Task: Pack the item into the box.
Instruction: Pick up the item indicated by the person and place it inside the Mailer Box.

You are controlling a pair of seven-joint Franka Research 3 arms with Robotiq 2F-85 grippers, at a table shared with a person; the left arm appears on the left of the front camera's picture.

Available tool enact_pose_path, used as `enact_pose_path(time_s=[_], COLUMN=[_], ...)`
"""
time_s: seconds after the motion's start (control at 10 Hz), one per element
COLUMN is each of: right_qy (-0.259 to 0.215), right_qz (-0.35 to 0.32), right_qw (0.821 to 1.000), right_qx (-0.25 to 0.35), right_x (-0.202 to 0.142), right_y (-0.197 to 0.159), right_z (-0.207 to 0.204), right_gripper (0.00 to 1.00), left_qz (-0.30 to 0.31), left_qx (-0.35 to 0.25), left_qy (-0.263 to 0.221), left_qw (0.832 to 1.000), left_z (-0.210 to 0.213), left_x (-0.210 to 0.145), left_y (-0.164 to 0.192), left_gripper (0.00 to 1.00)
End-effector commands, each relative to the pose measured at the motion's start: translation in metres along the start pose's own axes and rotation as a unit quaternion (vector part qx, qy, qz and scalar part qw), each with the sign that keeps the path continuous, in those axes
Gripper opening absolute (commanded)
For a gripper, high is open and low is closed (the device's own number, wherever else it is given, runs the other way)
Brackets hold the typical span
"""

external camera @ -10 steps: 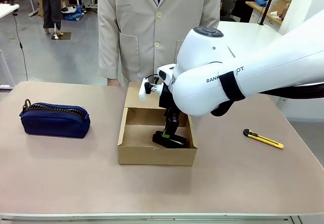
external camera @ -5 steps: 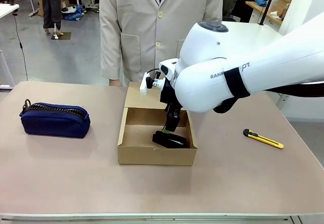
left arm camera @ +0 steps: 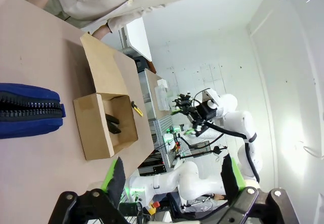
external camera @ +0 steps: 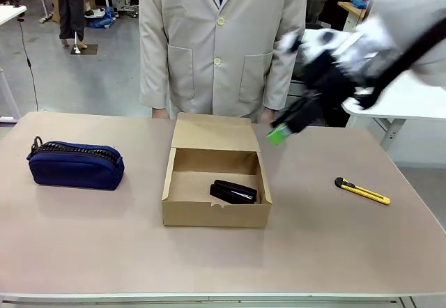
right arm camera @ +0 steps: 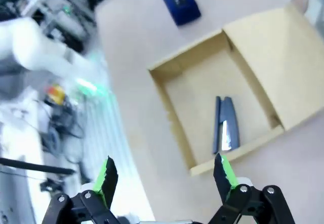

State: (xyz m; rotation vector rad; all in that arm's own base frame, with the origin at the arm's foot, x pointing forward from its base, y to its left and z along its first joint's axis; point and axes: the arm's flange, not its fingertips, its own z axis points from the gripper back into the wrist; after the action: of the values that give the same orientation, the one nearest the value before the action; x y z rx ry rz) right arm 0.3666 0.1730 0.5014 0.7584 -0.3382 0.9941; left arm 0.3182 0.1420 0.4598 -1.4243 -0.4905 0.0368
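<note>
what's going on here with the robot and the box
The right gripper has just left the stapler in the open box and lifted away to the right, jaws open and empty. The lid is still up. A person stands at the far side; a blue pouch and a utility knife lie on the table.

The right gripper (right arm camera: 166, 176) points downward, jaws spread wide apart. The left gripper (left arm camera: 173, 176) likewise holds its jaws spread wide.
</note>
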Motion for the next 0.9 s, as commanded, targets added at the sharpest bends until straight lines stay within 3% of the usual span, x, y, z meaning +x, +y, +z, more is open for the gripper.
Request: enact_pose_path(time_s=[0.0,0.1,0.3,0.4,0.5,0.6,0.7,0.8], right_qy=[-0.255,-0.329,-0.410,-0.424,-0.426,-0.420,-0.411,-0.275], right_qz=[-0.192,-0.241,-0.330,-0.364,-0.373,-0.383,-0.365,-0.317], right_qw=[0.945,0.910,0.846,0.826,0.821,0.821,0.834,0.908], right_qx=[0.074,0.072,0.086,0.079,0.072,0.048,0.049,0.006], right_x=[-0.076,-0.110,-0.172,-0.197,-0.210,-0.217,-0.216,-0.200], right_y=[-0.014,-0.020,-0.042,-0.056,-0.065,-0.071,-0.073,-0.070], right_z=[0.026,0.048,0.098,0.117,0.127,0.129,0.125,0.098], right_gripper=[1.00,1.00,1.00,1.00,1.00,1.00,1.00,1.00], left_qz=[-0.009,-0.009,-0.009,-0.009,-0.009,-0.009,-0.009,-0.009], left_qx=[-0.011,-0.011,-0.011,-0.011,-0.011,-0.011,-0.011,-0.011], left_qy=[-0.004,-0.004,-0.004,-0.004,-0.004,-0.004,-0.004,-0.004], left_qw=[1.000,1.000,1.000,1.000,1.000,1.000,1.000,1.000], left_z=[-0.002,-0.002,-0.002,-0.002,-0.002,-0.002,-0.002,-0.002], left_x=[0.000,0.000,0.000,0.000,0.000,0.000,0.000,0.000], left_y=[-0.002,-0.002,-0.002,-0.002,-0.002,-0.002,-0.002,-0.002], left_gripper=[1.00,1.00,1.00,1.00,1.00,1.00,1.00,1.00])
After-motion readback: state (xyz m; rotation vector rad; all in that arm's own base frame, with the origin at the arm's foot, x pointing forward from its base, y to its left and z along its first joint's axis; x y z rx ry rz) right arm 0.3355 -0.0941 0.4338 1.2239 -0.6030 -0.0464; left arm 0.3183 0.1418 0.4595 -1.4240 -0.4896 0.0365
